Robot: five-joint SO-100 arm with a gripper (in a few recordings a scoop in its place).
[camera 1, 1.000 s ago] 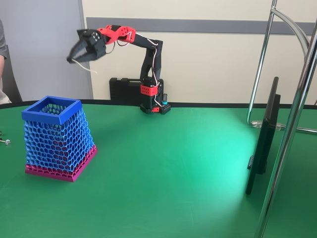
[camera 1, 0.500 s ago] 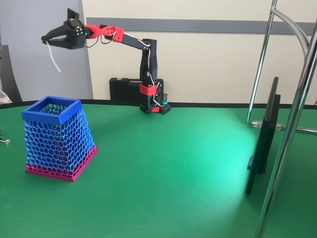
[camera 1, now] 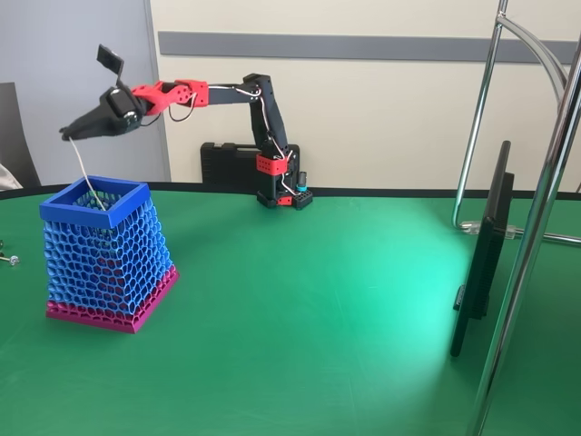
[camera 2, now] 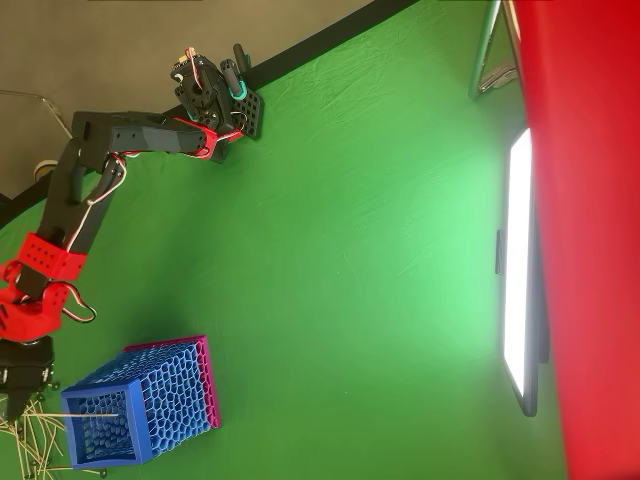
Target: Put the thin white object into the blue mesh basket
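Observation:
The blue mesh basket [camera 1: 104, 250] stands on the green table at the left, with a solid blue rim and a pink base; in the overhead view the basket [camera 2: 150, 400] is at the lower left. My gripper [camera 1: 69, 134] hovers just above and left of the rim, shut on the top end of the thin white object [camera 1: 83, 177]. The strip hangs down in a curve, its lower end inside the basket's opening. From overhead the gripper [camera 2: 14, 402] sits above the basket's left side and the white strip [camera 2: 85, 415] reaches down into the opening.
The knobbed end of a thin stick lies on the table left of the basket. Several loose white strips [camera 2: 35, 445] lie beside the basket in the overhead view. A dark screen [camera 1: 484, 250] and chrome stand poles [camera 1: 531, 245] occupy the right. A black case [camera 1: 227, 163] sits behind the arm's base.
The arm has swung left and come down, carrying the white strip from high in the air to over the basket. The strip's lower end now dips into the opening.

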